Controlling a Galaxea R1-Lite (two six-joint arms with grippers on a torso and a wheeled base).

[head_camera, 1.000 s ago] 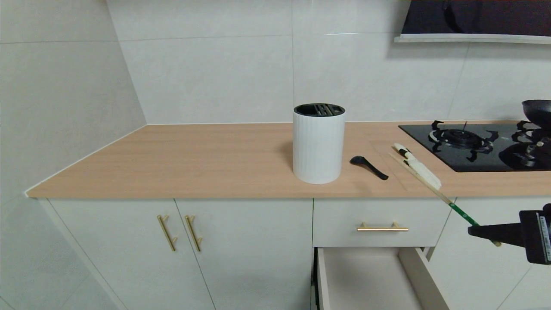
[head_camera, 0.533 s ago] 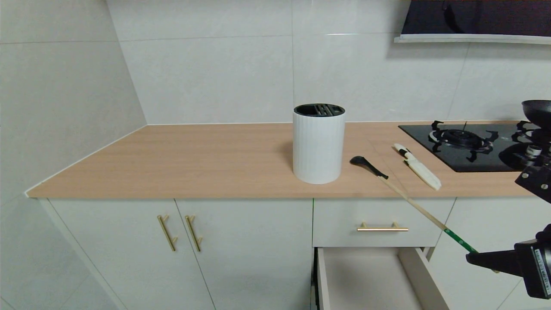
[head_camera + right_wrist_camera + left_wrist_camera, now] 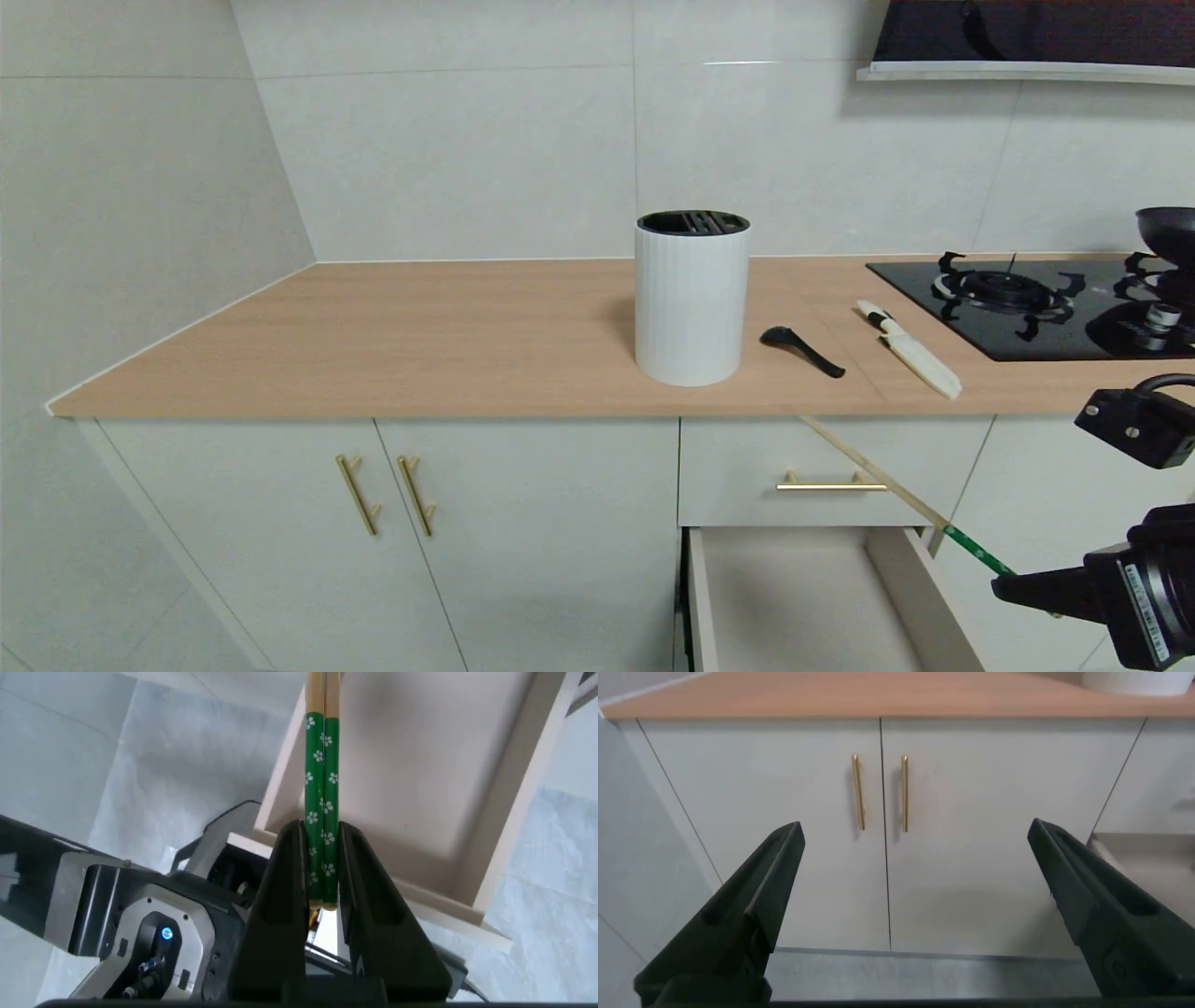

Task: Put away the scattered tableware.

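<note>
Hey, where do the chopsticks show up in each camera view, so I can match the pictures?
Head view: chopsticks slant from below the counter edge to the right pincer, lower right.
Right wrist view: chopsticks clamped in the right pincer, pointing out over the open drawer.
Left wrist view: faces cupboard doors instead.
Shared landmark: the open drawer.

The right hand (image 3: 322,838) pinches a pair of chopsticks (image 3: 322,737) between its two black fingers (image 3: 285,873), gripping them on their green, white-flowered ends. The two sticks lie side by side, touching, and run out over the open drawer (image 3: 439,793) with its pale inside. Grey floor tiles (image 3: 177,756) lie beside the drawer.
</note>
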